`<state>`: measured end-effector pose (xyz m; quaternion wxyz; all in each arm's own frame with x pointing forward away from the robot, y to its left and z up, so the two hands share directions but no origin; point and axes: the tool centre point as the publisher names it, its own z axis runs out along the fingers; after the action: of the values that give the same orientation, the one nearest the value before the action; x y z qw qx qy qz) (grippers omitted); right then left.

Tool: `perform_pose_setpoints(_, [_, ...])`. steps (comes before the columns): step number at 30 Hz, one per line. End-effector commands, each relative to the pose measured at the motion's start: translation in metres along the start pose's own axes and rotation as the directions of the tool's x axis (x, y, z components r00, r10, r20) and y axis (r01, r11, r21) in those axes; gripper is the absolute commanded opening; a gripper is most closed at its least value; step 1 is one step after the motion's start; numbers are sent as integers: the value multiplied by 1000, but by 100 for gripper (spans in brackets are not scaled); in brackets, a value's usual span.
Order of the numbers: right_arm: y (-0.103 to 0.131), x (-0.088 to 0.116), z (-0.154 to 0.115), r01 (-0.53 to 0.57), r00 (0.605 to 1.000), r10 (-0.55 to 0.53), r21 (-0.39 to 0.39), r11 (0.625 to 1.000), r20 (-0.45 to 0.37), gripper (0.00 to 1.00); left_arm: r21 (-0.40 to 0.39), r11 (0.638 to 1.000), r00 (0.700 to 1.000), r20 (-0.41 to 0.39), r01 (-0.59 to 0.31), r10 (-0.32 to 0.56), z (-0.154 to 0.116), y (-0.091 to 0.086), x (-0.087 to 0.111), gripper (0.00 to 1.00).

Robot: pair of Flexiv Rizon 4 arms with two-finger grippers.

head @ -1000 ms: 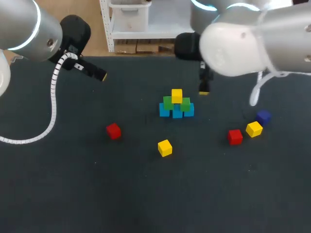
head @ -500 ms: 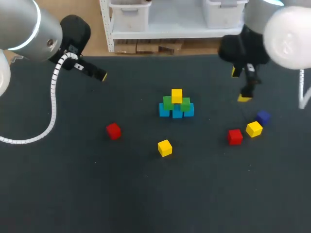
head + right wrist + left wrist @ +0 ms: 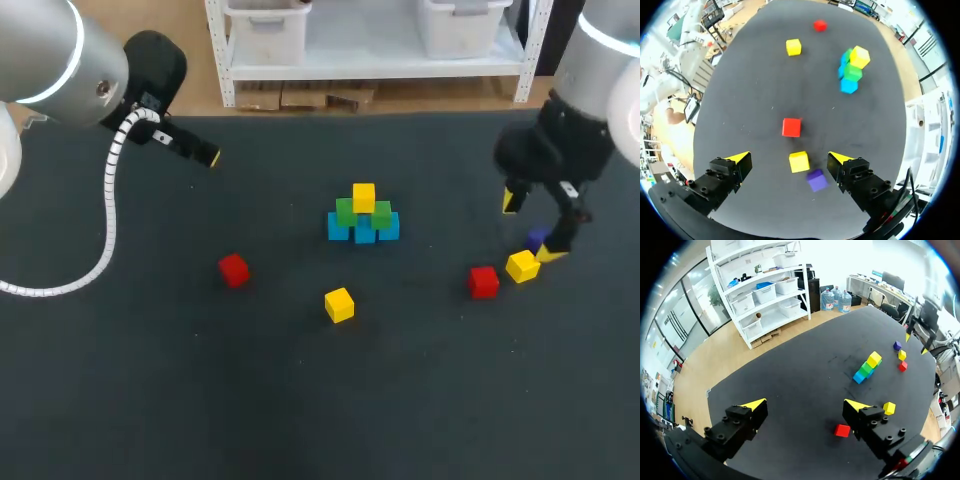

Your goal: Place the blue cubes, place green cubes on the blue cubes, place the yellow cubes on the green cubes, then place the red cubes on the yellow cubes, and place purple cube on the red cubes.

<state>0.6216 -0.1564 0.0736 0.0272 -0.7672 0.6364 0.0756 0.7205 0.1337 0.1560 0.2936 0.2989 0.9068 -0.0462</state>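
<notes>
While the stack waits for more layers, the loose pieces lie scattered on the dark worktop (image 3: pixel 300 400). Nearest, around its middle, sits a loose yellow cube (image 3: pixel 339 304), with the left red cube (image 3: pixel 233 269) just behind it toward the left edge. Both are well apart from everything, so easy to pick.

Toward the right edge three pieces bunch up: the right red cube (image 3: pixel 483 282), the right yellow cube (image 3: pixel 522 266) just beside it, and the purple cube (image 3: pixel 816 180) close behind that one.

The right gripper (image 3: pixel 532 226) hangs over this cluster, fingers spread wide and holding nothing. In its wrist view the right yellow cube lies ahead, between the fingers. I judge it is lined up for that cube, since yellow goes on next. The purple neighbour is tight, so there is a risk of nudging it.

Further back, mid-worktop, the stack (image 3: pixel 363 215) has blue cubes (image 3: pixel 338 228) as base, green cubes (image 3: pixel 346 211) on them and a top yellow cube (image 3: pixel 363 197) — the wide base is there for stability.

Farthest, the left gripper (image 3: pixel 805 404) hovers by the far left corner, fingers open and empty — probably parked out of the way.

Containers: none on the worktop, and only the loose cubes and the blue base cubes rest straight on it.
</notes>
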Motion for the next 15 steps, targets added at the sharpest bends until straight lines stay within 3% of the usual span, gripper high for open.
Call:
perform_pose_setpoints(1, [1, -3, 21, 15, 997, -14, 8, 1000, -78, 100, 5, 1000, 1000, 3, -2, 2, 0, 1, 1, 100])
perform_pose_setpoints(15, [-1, 23, 61, 26, 998, -28, -30, 999, -60, 100, 5, 1000, 1000, 3, -2, 2, 0, 1, 1, 100])
